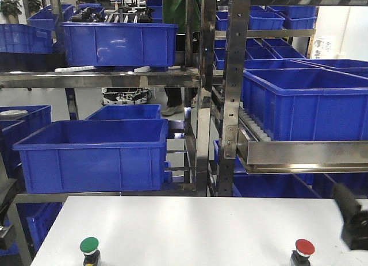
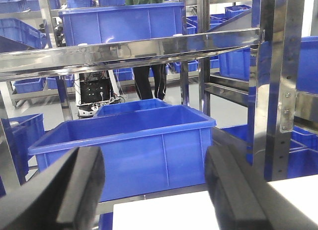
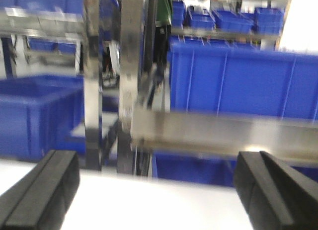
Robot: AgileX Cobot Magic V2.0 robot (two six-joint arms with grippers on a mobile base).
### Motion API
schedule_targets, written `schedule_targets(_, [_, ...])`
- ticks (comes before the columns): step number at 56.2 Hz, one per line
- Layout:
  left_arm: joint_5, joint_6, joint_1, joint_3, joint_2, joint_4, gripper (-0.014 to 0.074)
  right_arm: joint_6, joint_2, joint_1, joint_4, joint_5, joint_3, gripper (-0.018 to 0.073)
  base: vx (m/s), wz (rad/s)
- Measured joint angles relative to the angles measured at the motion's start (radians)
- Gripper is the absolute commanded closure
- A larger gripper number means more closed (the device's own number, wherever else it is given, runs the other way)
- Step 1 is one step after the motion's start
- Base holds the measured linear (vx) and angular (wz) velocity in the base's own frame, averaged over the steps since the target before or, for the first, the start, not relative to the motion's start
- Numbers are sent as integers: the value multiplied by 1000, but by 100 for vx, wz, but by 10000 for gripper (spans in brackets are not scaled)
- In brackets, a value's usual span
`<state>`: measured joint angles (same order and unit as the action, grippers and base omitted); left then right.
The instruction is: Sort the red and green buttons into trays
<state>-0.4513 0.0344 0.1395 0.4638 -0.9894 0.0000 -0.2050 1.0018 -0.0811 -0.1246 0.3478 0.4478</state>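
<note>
The green button (image 1: 89, 246) stands on the white table (image 1: 195, 228) at its near left. The red button (image 1: 303, 249) stands at the near right. Both are upright on short black bodies. My left gripper (image 2: 156, 190) is open and empty, with its black fingers (image 2: 74, 188) wide apart above the table's far edge. My right gripper (image 3: 156, 190) is open and empty over the table, and its view is blurred. Neither button shows in the wrist views. In the front view, only dark parts of the arms show, at the left edge (image 1: 6, 217) and the right edge (image 1: 352, 217).
A large blue bin (image 1: 92, 154) sits on the lower rack shelf behind the table's left half; it also shows in the left wrist view (image 2: 129, 150). Another blue bin (image 1: 305, 102) sits on the sloped roller shelf at the right. Steel rack uprights (image 1: 230, 93) stand between them.
</note>
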Motion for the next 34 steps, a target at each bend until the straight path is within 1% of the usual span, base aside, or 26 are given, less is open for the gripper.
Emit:
schedule_targets(7, [1,0,0,0,-11,0,55,68,265,0,-1,221,-141,-12,0,0])
schedule_targets(12, [4,0,0,0,-21,0,59,107,454,0,0,361,-178,25,0,0])
schedule_targets(17, [5,0,0,0,-35,0,62,125,587,0,18,473,-179,46,0,0])
schedule_targets(23, [6,0,0,0,-55,0,62,135,725,0,29,600,-166,49,0,0])
schedule_targets(29, [7,0,0,0,-80,0,62,164,831,0,34,674,-120,49,0,0])
schedule_targets(34, [9,0,0,0,-103,0,62,180,907,0,58,724,-69,49,0,0])
